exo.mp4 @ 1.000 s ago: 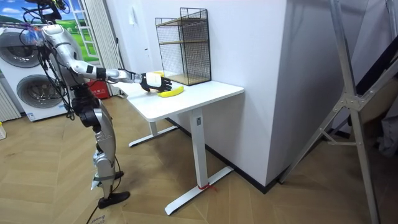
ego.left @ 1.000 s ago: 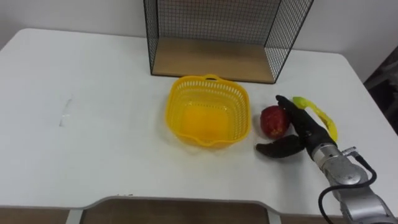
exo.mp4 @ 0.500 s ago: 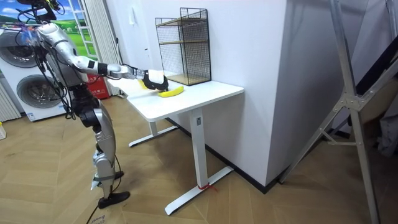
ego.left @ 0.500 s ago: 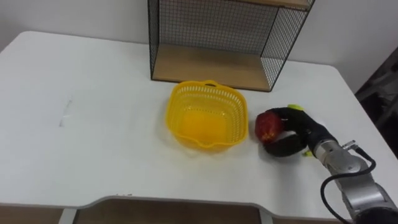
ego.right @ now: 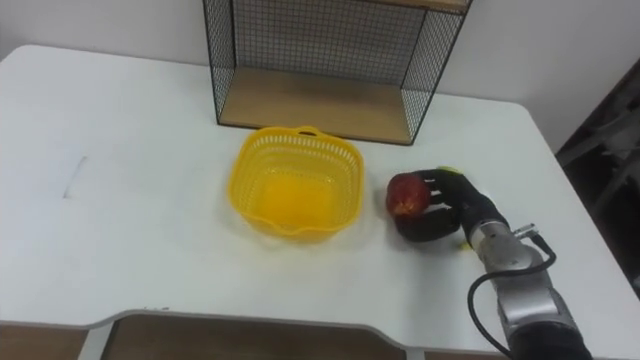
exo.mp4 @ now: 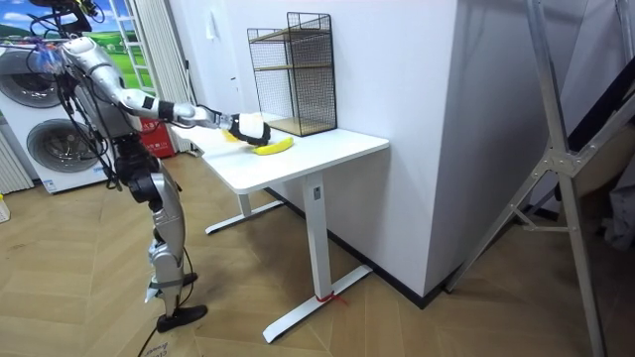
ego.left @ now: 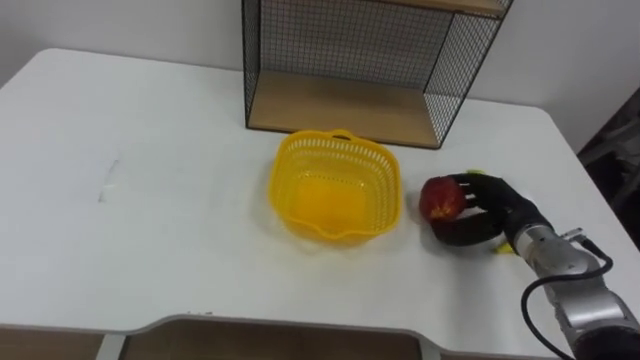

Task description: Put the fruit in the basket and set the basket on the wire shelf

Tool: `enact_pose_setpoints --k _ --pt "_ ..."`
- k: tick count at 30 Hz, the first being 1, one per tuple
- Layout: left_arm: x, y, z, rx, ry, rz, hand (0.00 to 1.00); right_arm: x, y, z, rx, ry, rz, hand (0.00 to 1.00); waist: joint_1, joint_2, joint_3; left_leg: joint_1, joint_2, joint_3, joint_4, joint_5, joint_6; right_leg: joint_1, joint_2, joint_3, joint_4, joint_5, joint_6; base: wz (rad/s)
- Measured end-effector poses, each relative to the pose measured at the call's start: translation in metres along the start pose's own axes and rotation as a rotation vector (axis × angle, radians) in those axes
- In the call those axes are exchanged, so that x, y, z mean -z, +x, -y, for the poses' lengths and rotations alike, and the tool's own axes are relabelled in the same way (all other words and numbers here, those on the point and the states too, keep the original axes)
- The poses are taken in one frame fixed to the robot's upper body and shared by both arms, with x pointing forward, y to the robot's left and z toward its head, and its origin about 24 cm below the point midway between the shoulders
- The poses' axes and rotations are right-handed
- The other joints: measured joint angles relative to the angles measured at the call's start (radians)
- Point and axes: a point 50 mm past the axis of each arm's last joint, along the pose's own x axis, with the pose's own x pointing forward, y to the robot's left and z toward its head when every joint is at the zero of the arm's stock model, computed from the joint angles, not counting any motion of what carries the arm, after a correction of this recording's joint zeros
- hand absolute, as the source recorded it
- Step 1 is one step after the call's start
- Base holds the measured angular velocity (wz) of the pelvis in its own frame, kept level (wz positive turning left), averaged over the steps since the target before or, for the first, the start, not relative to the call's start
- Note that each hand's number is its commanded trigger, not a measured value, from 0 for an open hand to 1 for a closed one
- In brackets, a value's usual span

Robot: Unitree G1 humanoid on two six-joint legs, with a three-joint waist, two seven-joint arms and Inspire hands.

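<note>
Right hand [ego.left: 503, 214] clamped round the apple [ego.left: 441, 198]; banana [ego.left: 472, 174] mostly hidden behind it.

Yellow lattice basket [ego.left: 286, 196], red apple [ego.left: 441, 197], black wire shelf [ego.left: 340, 45].

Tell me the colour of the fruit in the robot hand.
Red. The apple, gripped by the right robot hand, shows best in the left eye view.

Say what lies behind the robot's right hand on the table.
A banana lies just beyond the right hand, whose fingers curl round the red apple. In the eye views the hand covers most of it; only yellow tips peek out.
</note>
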Motion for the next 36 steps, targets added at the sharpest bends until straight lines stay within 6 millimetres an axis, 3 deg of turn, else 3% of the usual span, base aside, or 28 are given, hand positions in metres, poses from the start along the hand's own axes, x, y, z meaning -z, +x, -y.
enact_pose_setpoints --k 5,9,14,17,21,29,34,36 --pt "0.007 -0.001 0.003 -0.016 -0.005 -0.019 0.00 0.000 -0.006 -0.001 0.015 0.091 0.029 1.00 0.002 0.012 0.0038 -0.004 0.000 0.011 -0.011 0.000 0.000 -0.008 0.001 0.009 0.003 0.001 -0.001 -0.06" --pt "0.012 -0.003 0.006 -0.018 -0.005 -0.033 0.00 0.002 -0.014 -0.003 0.019 0.161 0.059 1.00 0.001 0.029 -0.0046 -0.002 0.000 0.015 -0.011 0.000 0.000 -0.008 0.001 0.011 0.003 0.001 -0.001 -0.02" --pt "0.015 -0.004 0.009 -0.041 -0.007 -0.037 0.00 -0.003 -0.021 -0.007 0.030 0.261 0.117 1.00 -0.003 0.052 -0.0056 0.000 0.001 0.023 -0.012 0.000 0.000 -0.010 0.001 0.022 0.002 0.001 -0.001 -0.05" --pt "0.016 -0.004 0.012 -0.038 -0.010 -0.038 0.00 -0.015 -0.022 -0.011 0.029 0.300 0.175 1.00 -0.011 0.055 -0.0046 0.005 0.001 0.025 -0.014 0.001 0.000 -0.007 0.001 0.024 0.003 0.001 -0.001 -0.03" --pt "0.018 -0.005 0.015 -0.031 -0.011 -0.036 0.00 -0.050 -0.028 -0.012 0.032 0.302 0.325 1.00 -0.028 0.054 -0.0042 0.002 0.001 0.025 -0.013 0.001 0.001 -0.008 0.000 0.024 0.003 0.001 -0.001 0.00" --pt "0.021 -0.006 0.016 -0.030 -0.012 -0.039 0.00 -0.095 -0.045 -0.010 0.029 0.304 0.536 1.00 -0.029 0.059 -0.0053 -0.008 0.001 0.025 -0.012 0.001 0.001 -0.025 -0.001 0.024 0.003 0.001 0.000 0.00" --pt "0.011 -0.004 0.015 -0.034 -0.004 -0.014 0.00 -0.126 -0.062 -0.016 0.010 0.186 0.680 1.00 -0.023 0.058 -0.0074 -0.013 0.001 0.027 -0.014 0.001 0.001 -0.026 0.000 0.026 0.005 0.001 0.000 0.00" --pt "0.008 -0.003 0.014 -0.036 0.007 -0.007 0.00 -0.130 -0.063 -0.020 0.001 0.108 0.692 1.00 -0.019 0.054 -0.0080 -0.013 0.001 0.028 -0.015 0.001 0.001 -0.026 0.000 0.027 0.005 0.001 0.000 -0.02"
